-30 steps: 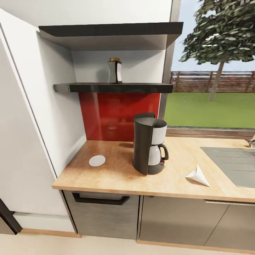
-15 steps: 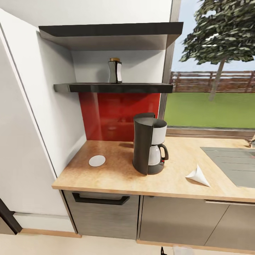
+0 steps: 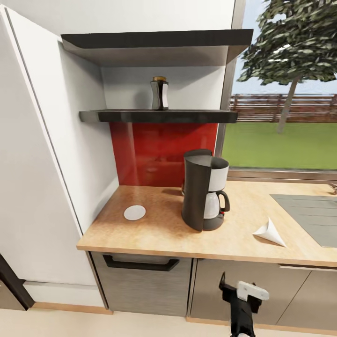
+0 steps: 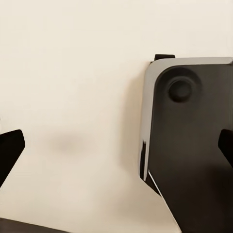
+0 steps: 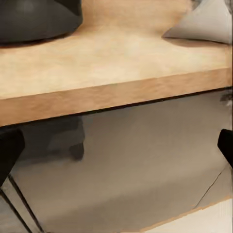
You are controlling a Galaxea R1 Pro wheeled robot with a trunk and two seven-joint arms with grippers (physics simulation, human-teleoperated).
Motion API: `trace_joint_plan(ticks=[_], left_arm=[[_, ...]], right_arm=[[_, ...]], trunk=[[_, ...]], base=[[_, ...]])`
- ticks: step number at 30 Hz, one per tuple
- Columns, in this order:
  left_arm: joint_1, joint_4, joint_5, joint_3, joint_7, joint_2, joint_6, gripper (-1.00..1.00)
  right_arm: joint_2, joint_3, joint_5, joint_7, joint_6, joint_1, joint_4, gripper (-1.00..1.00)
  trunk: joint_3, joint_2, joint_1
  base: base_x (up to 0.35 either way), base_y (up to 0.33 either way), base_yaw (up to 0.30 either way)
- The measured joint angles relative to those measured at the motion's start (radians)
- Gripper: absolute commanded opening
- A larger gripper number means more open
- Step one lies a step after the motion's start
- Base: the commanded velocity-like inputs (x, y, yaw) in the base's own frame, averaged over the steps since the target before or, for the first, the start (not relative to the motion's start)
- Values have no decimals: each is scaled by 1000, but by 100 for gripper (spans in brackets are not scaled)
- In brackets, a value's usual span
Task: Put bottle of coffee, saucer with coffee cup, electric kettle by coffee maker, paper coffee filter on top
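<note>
We see the black drip coffee maker (image 3: 205, 192) upright on the pale wooden countertop (image 3: 164, 231); the dark coffee bottle with its gold cap (image 3: 159, 94) stands on the black wall shelf (image 3: 159, 115) above; the white round saucer (image 3: 134, 212) lies to its left, the white paper cone filter (image 3: 270, 232) on its side to its right; our right gripper (image 3: 239, 294) hangs below the counter edge, jaws spread wide and empty; our left gripper (image 4: 116, 148) is likewise wide open over the cream floor (image 4: 73, 73).

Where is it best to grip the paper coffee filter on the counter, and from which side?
Probably pinch the paper coffee filter across its wide open end, coming from above: the cone lies on its side on the countertop, right of the coffee maker.
</note>
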Motion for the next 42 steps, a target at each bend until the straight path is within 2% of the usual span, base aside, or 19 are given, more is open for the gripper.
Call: trace_joint_plan(ticks=[1,2,3,5,7,8,10,15,18,20,25,42], left_arm=[[0,0,0,0,0,0,0,100],[0,1,0,0,0,3,0,100],[0,1,0,0,0,4,1,100],[0,1,0,0,0,4,1,100],[0,0,0,0,-1,5,0,100],[0,0,0,0,-2,5,0,100],[0,-1,-1,-1,-2,5,0,100],[-1,-2,-1,-2,-3,5,0,100],[-1,-1,-11,-3,-3,5,0,100],[0,-1,-22,-3,-3,5,0,100],[0,0,-44,-3,-3,13,5,100],[0,4,-44,-3,-3,31,11,100]], right_arm=[[0,0,0,-4,1,0,-16,100],[0,1,3,-38,5,0,-97,100],[0,1,1,-52,6,0,-127,100],[0,2,1,-70,15,0,-159,100],[0,4,3,-93,60,0,-207,100],[0,4,4,-109,108,-18,-228,100],[0,4,2,-127,137,-57,-232,100],[0,4,1,-147,323,-210,-232,100],[0,4,3,-149,411,-274,-230,100],[0,4,3,-149,437,-287,-229,100],[0,3,6,-150,464,-299,-225,100],[0,0,8,-151,467,-300,-217,100]], trunk=[[0,0,0],[0,0,0],[0,0,0],[0,0,0],[0,0,0],[0,0,0],[0,0,0],[0,0,0],[0,0,0],[0,0,0],[0,0,0],[0,0,0]], base=[[0,4,0],[0,2,0],[0,2,0],[0,1,0],[0,0,0],[0,0,0],[0,0,0],[0,0,0],[0,0,0],[0,0,0],[1,0,0],[225,0,-29]])
